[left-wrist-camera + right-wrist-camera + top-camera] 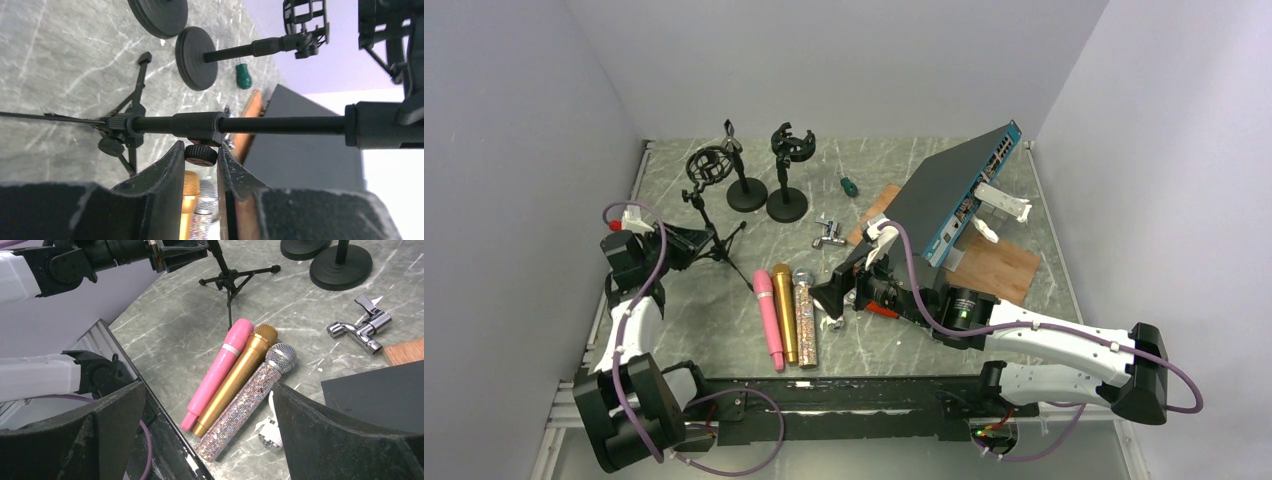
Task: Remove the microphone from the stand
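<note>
While the microphones (785,312) lie flat, left jaws pinch a knob (201,154)

Side by side on the table (924,345) rest the pink microphone (220,371), gold microphone (237,375) and glittery microphone (250,400), near the tripod stand (709,225). The left gripper (200,150) is clenched on the stand's knob. The right gripper (208,386) hangs over the microphones, jaws spread wide.

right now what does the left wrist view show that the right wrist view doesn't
Only the left wrist view: the knob on the tripod stand, pinched between the fingers of the left gripper, plus a green-handled tool and a clip topping a round-base stand. Only the right wrist view: the pink microphone. Both: the tripod stand, the gold microphone, the glitter microphone, a chrome tap and the round stand bases.
</note>
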### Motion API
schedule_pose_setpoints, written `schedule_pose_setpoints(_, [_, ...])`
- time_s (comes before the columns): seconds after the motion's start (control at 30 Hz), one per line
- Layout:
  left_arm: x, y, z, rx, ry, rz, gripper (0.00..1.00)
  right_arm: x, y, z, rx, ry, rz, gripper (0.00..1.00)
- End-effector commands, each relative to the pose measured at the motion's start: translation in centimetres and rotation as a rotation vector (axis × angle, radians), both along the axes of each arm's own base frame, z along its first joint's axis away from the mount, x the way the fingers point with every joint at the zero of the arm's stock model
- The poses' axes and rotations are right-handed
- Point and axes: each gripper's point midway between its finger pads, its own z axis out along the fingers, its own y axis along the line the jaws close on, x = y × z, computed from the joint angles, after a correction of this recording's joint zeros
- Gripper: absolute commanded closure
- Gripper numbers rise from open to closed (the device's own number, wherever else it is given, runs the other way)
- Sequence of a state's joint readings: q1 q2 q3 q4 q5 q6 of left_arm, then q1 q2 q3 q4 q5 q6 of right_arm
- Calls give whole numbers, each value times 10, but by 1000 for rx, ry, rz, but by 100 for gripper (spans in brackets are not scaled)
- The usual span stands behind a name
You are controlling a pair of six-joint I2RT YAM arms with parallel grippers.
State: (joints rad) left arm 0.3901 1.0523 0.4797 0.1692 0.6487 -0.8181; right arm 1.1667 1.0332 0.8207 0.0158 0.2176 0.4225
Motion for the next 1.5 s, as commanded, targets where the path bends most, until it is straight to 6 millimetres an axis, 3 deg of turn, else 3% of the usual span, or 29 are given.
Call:
schedule_pose_setpoints(0.0, [-6, 1, -8, -271, 104, 110, 100, 3, 0, 15, 52, -19, -21, 0])
schedule_pose_setpoints(0.4, [-15, 14, -8, -785, 124, 400, 100, 2, 2, 15, 55, -16, -13, 0])
schedule_pose_setpoints(0.8, [-24, 13, -23, -1019, 114, 448, 100, 3, 7, 11, 45, -12, -6, 0])
schedule_pose_setpoints(0.87, [-24, 11, -20, -1027, 97, 418, 83, 4, 7, 10, 45, -11, -8, 0])
schedule_pose_setpoints(1.03, [-21, 8, -7, -981, 31, 347, 21, 4, 9, 8, 37, -7, -6, 0])
schedule_pose_setpoints(1.07, [-20, 6, -4, -944, 17, 321, 14, 4, 9, 8, 37, -7, -7, 0])
schedule_pose_setpoints(1.27, [-27, -7, -6, -602, 5, 206, 7, 3, 7, 5, 36, -3, -12, 0])
schedule_pose_setpoints(1.47, [-45, 0, -33, -411, 97, 280, 6, 3, 8, 6, 37, -2, -7, 0])
